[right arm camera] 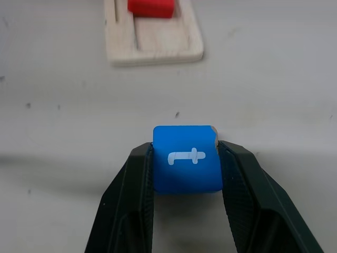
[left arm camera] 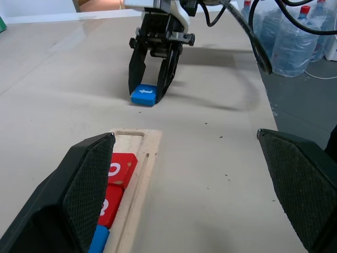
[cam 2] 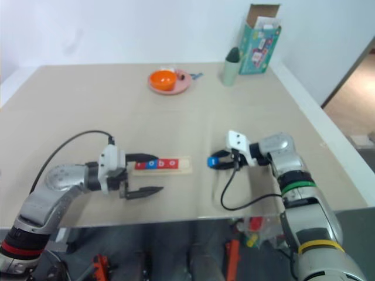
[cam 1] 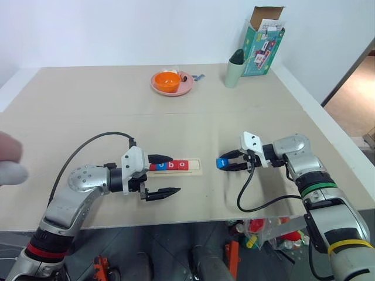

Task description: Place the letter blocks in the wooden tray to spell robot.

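Blue "t" block (right arm camera: 186,159) sat on the table pinched between the right gripper's (cam 1: 228,163) fingers, the tray's (right arm camera: 158,51) empty end slot just beyond along its long axis. Nearer the filled end, the left gripper (cam 1: 164,174) hung spread wide, holding nothing.

The right gripper (right arm camera: 185,158) has its two black fingers (right arm camera: 128,200) pressed against both sides of the blue t block (right arm camera: 185,158), which sits on the pale tabletop (right arm camera: 274,84). Ahead lies the end of the wooden tray (right arm camera: 158,50), a red block (right arm camera: 151,7) in its groove beside an empty slot.
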